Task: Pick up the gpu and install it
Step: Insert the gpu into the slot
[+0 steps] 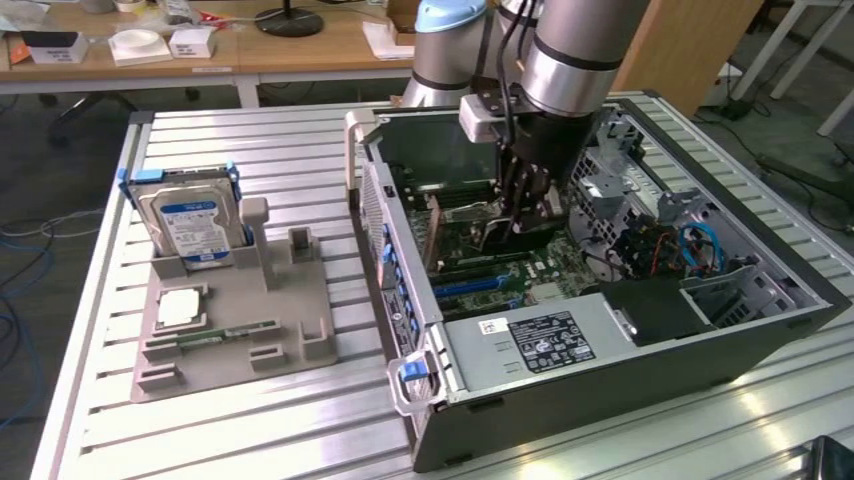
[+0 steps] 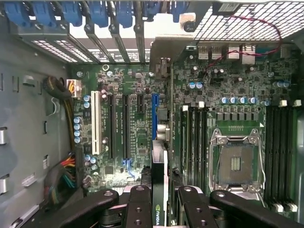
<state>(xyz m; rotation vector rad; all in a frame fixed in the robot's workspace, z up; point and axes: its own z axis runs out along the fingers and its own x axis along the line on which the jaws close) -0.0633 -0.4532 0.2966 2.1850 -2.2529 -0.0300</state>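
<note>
Claw (image 2: 164, 202) is gripping the gpu (image 2: 160, 164) edge-on, jaws narrow on the card, hanging inside the open computer case (image 1: 747, 330) over the motherboard (image 2: 137, 128), near the blue slot (image 2: 155, 116); hard drive (image 1: 194, 225) is standing on the tabletop (image 1: 267, 140), exterior view's left

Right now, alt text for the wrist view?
The pincer holds the gpu edge-on above the motherboard inside the open case, roughly in line with the blue slot. A bare CPU socket lies between memory slots.
</note>
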